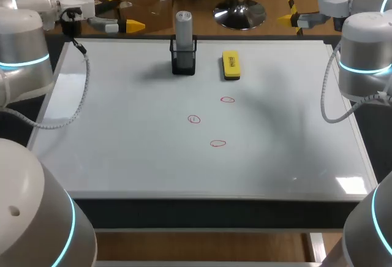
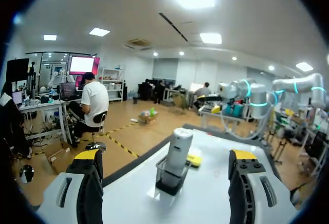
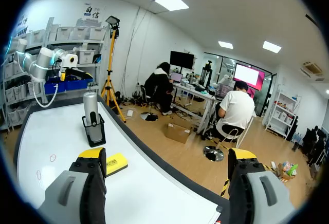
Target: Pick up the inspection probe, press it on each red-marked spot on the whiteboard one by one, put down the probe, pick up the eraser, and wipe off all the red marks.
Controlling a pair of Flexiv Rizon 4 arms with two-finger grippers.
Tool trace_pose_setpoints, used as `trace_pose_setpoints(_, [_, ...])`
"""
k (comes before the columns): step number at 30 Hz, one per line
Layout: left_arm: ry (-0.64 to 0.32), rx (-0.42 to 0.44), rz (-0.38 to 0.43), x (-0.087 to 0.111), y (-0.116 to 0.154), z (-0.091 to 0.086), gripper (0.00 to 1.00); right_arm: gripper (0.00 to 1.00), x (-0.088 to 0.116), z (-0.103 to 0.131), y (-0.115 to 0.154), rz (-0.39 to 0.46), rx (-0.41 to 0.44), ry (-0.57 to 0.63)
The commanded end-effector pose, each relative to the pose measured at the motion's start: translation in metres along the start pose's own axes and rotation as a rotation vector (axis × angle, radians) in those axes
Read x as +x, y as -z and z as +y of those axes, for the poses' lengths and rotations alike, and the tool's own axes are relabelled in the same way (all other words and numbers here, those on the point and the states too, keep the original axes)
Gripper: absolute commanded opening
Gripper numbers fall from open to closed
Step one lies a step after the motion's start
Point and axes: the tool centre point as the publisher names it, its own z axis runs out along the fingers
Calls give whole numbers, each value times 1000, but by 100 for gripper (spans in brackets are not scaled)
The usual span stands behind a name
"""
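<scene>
The grey inspection probe (image 1: pixel 184 27) stands upright in a black holder (image 1: pixel 184 62) at the far middle of the whiteboard (image 1: pixel 122 150). A yellow eraser (image 1: pixel 231 65) lies just right of it. Three red circles (image 1: pixel 227 100), (image 1: pixel 193 119), (image 1: pixel 218 143) are drawn mid-board. My left gripper (image 1: pixel 125 26) hovers open past the far left corner, empty; in its own view (image 2: pixel 167 183) the probe (image 2: pixel 180 147) stands ahead between the fingers and the eraser (image 2: pixel 194 161) lies behind it. My right gripper (image 1: pixel 289 18) is open and empty beyond the far right edge; its view (image 3: pixel 167 183) shows probe (image 3: pixel 91 112), eraser (image 3: pixel 116 163) and red marks (image 3: pixel 53 157).
The board's far edge runs close behind the holder. The left arm's cable (image 1: pixel 79 89) hangs over the board's left side, and the right arm's cable (image 1: pixel 331 101) droops over its right edge.
</scene>
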Motion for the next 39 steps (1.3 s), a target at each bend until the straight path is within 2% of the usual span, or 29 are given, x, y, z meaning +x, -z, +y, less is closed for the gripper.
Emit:
trace_pose_setpoints(1, [-21, 47, 213, -4, -12, 5, 100, 100, 0, 0, 0, 1, 1, 0])
trace_pose_setpoints(6, [-37, 68, 303, 5, -28, 8, 100, 100, 0, 0, 0, 1, 1, 0])
trace_pose_setpoints(12, [-42, 94, 362, 9, -46, 13, 100, 100, 0, 0, 0, 1, 1, 0])
trace_pose_setpoints(32, [-20, 108, 369, 21, -113, 34, 100, 100, 0, 0, 0, 1, 1, 0])
trace_pose_setpoints(39, [-11, 114, 346, 16, -131, 43, 100, 100, 0, 0, 0, 1, 1, 0])
